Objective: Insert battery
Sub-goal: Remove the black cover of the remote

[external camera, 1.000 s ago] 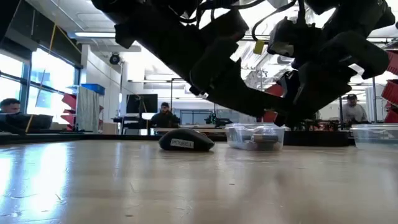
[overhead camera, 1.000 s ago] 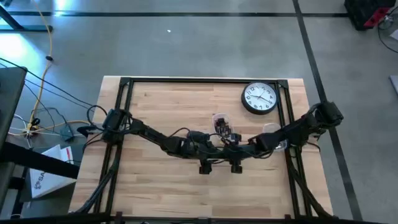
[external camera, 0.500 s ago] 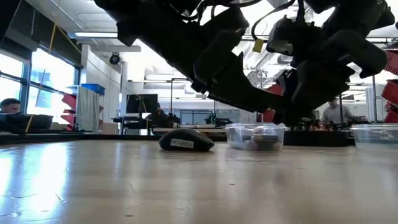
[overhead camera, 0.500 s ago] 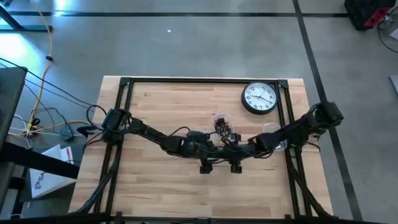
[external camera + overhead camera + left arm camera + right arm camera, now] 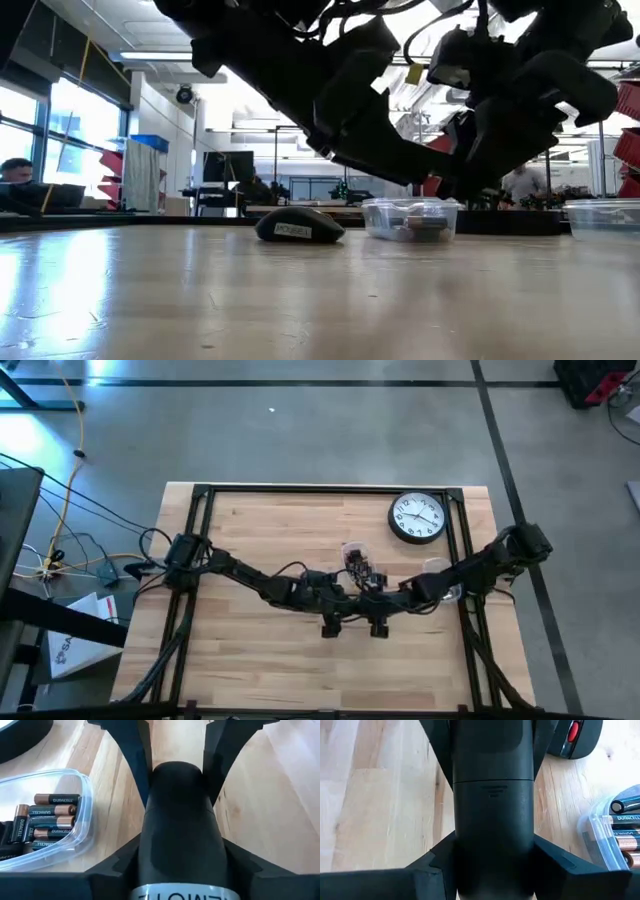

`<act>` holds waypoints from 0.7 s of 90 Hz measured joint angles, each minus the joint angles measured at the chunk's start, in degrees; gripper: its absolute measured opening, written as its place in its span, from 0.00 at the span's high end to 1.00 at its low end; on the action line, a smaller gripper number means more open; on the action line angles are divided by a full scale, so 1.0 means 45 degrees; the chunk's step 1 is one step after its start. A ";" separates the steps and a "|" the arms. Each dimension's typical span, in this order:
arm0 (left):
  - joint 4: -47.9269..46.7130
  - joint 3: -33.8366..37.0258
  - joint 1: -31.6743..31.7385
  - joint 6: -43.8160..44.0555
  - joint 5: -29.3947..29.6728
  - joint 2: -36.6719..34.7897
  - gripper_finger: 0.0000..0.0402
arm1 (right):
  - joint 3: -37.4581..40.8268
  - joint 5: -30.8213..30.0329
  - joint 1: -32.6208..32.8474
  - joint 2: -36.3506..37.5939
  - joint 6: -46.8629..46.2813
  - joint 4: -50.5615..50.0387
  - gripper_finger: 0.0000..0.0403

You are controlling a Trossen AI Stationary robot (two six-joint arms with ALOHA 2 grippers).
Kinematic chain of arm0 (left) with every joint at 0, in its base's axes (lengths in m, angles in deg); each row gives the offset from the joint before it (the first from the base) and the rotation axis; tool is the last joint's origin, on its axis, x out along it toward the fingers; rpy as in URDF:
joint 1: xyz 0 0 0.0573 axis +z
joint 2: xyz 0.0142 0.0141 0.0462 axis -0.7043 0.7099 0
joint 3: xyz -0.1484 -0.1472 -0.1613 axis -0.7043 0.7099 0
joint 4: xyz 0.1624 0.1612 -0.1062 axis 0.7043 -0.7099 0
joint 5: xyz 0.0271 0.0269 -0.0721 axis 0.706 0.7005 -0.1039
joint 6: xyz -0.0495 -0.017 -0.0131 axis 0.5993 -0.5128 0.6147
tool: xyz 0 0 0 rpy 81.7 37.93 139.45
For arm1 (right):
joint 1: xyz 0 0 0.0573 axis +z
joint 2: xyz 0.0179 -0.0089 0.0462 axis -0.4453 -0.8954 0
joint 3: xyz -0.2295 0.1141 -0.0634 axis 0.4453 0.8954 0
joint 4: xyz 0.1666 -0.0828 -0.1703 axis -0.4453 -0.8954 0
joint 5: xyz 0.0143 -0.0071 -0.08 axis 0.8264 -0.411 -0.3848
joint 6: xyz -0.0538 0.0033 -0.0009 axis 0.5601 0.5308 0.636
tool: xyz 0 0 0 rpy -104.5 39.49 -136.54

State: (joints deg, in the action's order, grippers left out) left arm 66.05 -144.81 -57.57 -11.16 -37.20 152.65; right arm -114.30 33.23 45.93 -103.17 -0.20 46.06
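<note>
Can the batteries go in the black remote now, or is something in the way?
The lid looks shut, covering the battery slot. The left pincer and right pincer both grip the remote, and the batteries lie in their clear tub.

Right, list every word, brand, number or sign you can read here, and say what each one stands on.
"DURACELL": on the copper-and-black batteries in the clear plastic tub; again in the right wrist view.
Upside-down dark lettering on a white label, cut off, on the black remote held by the left gripper: "REMOTE".
White label on the black mouse-shaped object: blurred.
Numerals on the round black-rimmed wall clock: too small.
</note>
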 joint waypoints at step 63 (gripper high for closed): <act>-0.0960 0.0052 -0.0013 0.0205 0.0000 0.0005 0.61 | -0.0005 0.0504 0.0005 0.0000 0.0051 0.0423 0.48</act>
State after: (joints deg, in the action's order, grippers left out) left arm 61.72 -144.58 -57.63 -10.24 -37.20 152.67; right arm -114.32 35.50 45.95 -103.17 0.03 47.97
